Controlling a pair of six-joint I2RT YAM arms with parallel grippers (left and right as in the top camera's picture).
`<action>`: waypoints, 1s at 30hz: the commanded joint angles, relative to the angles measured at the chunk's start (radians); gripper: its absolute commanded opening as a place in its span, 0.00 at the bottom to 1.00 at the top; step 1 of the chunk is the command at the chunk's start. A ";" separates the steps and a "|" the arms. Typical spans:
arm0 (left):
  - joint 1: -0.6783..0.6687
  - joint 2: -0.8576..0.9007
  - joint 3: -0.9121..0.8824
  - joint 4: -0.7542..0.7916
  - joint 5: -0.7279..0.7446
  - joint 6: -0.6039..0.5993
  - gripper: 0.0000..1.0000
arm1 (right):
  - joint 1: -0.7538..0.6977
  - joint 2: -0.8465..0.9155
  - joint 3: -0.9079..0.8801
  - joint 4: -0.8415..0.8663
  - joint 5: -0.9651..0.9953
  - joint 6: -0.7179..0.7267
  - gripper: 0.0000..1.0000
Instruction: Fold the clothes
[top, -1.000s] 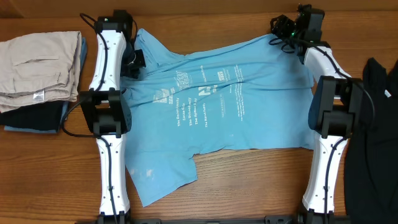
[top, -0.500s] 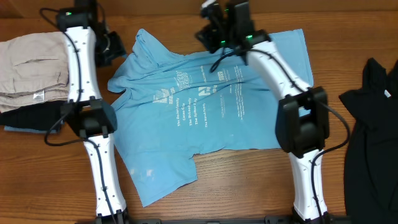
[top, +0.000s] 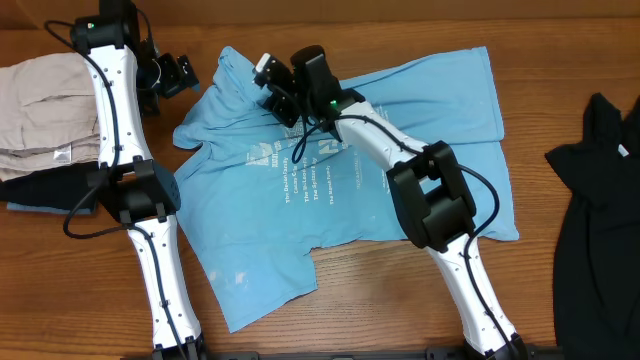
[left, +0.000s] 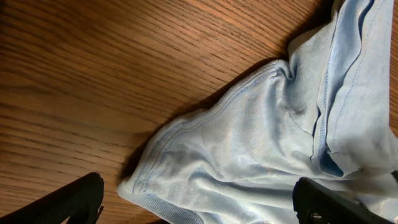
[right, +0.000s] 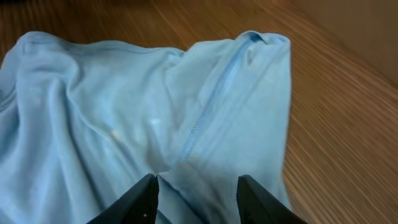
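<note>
T-shirt (top: 350, 190), light blue, lies print-up across the middle of the bench (top: 400, 300). It is mostly flat, but rumpled at the end nearer the left arm. No fold is visible yet.

The beige garment (top: 50, 110) on the left and the black garment (top: 600, 200) on the right both lie off to the sides, out of the work.

Left claw (top: 180, 75): spread fully wide and holding nothing, just beside the shirt's rumpled corner. The wrist view shows a hemmed edge (left: 186, 162) lying loose on the wood. Judgement: it is held clear so the cloth can settle.

Right claw (top: 272, 88): reaches across the chest print and stands half-open astride a stitched seam (right: 211, 112). I cannot tell whether it is pinching the cloth. Judgement: it is placed to take that corner for a first fold.
</note>
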 joint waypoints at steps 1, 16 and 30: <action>-0.009 0.003 0.023 -0.002 0.018 -0.006 1.00 | 0.000 0.004 0.002 0.008 -0.010 -0.012 0.45; -0.009 0.003 0.023 -0.002 0.018 -0.006 1.00 | 0.000 0.051 0.002 0.048 -0.040 -0.038 0.41; -0.009 0.003 0.023 -0.002 0.018 -0.006 1.00 | 0.000 0.063 0.002 0.086 -0.040 -0.056 0.34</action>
